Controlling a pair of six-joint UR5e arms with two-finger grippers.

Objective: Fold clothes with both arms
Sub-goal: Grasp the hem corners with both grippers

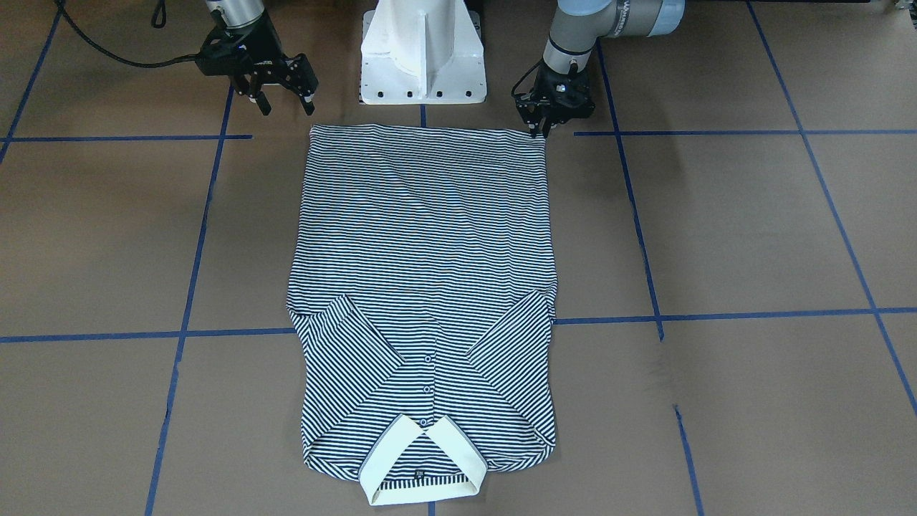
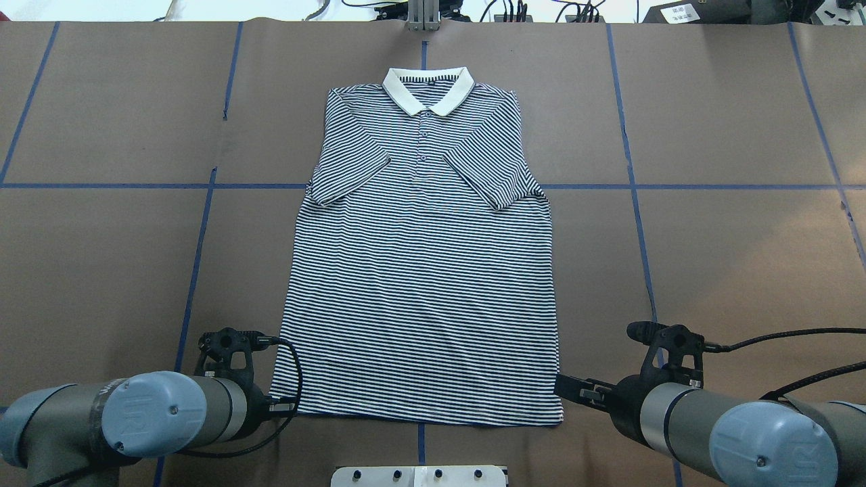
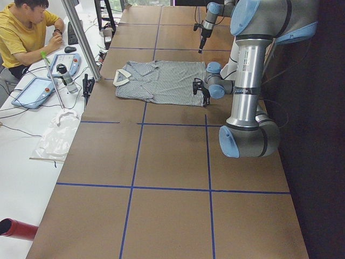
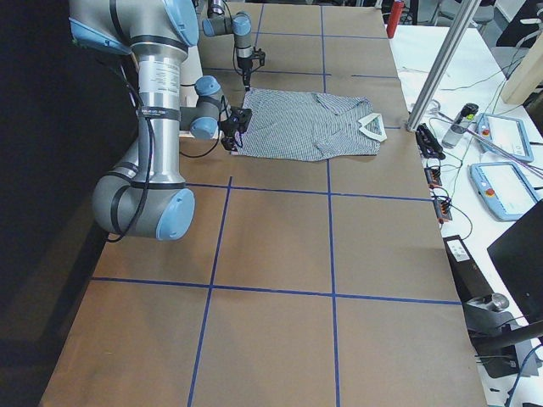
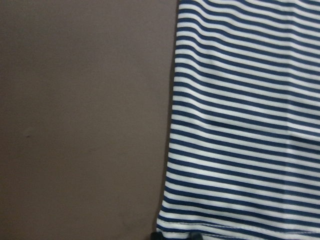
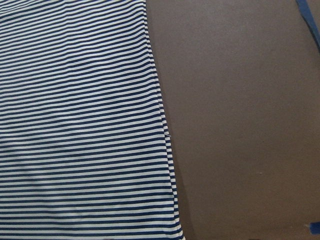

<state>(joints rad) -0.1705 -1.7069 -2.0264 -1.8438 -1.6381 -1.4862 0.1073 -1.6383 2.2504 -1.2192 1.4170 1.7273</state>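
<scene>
Exterior front-facing: left end effector point(image 1: 542, 129), right end effector point(image 1: 284, 106) flank shirt point(image 1: 423, 236).

The polo shirt point(image 2: 419, 284) is striped in thin navy and white over its body and both sleeves, with a plain cream collar point(image 2: 457, 98) at the far end. The bench point(image 2: 731, 257) is a flat brown, ruled into a grid by blue tape lines point(image 2: 744, 186). The left arm point(image 2: 81, 419) and right arm point(image 2: 683, 419) are grey metal with light blue joint caps point(image 2: 155, 412), black cables point(image 2: 785, 333) and black jaws; the pedestal base point(image 1: 423, 50) is white
</scene>
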